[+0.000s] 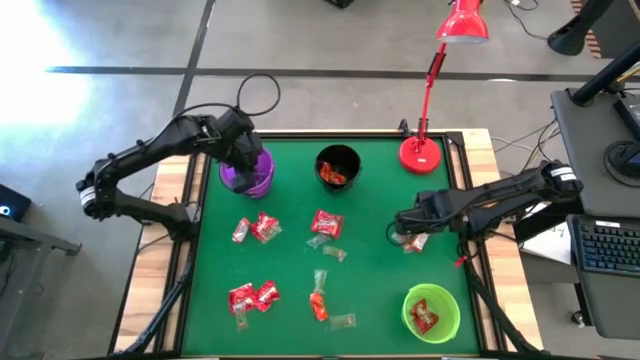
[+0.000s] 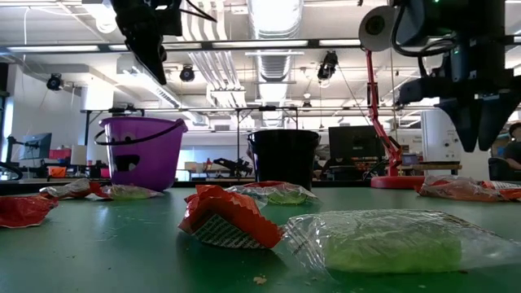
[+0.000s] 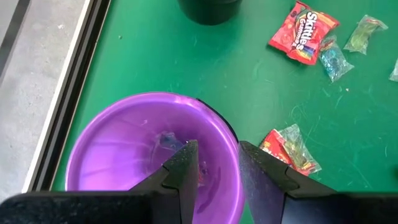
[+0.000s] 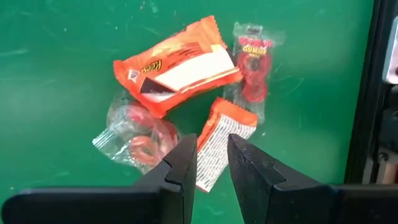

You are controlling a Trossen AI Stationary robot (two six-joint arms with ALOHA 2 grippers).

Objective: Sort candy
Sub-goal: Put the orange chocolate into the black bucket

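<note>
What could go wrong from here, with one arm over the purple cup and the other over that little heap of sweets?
The right gripper hangs over four candies packed together, so its narrowly parted fingers may pinch two wrappers or push the heap apart. The left gripper sits over the purple cup, near its rim; a careless move might tip the cup.

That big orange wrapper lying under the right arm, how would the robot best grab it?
Probably from straight above, pinching the large orange wrapper across its narrow width near the middle. It lies flat and long on the green table, with other sweets touching its lower edge. The right end effector hangs above the smaller orange wrapper beside it.
</note>
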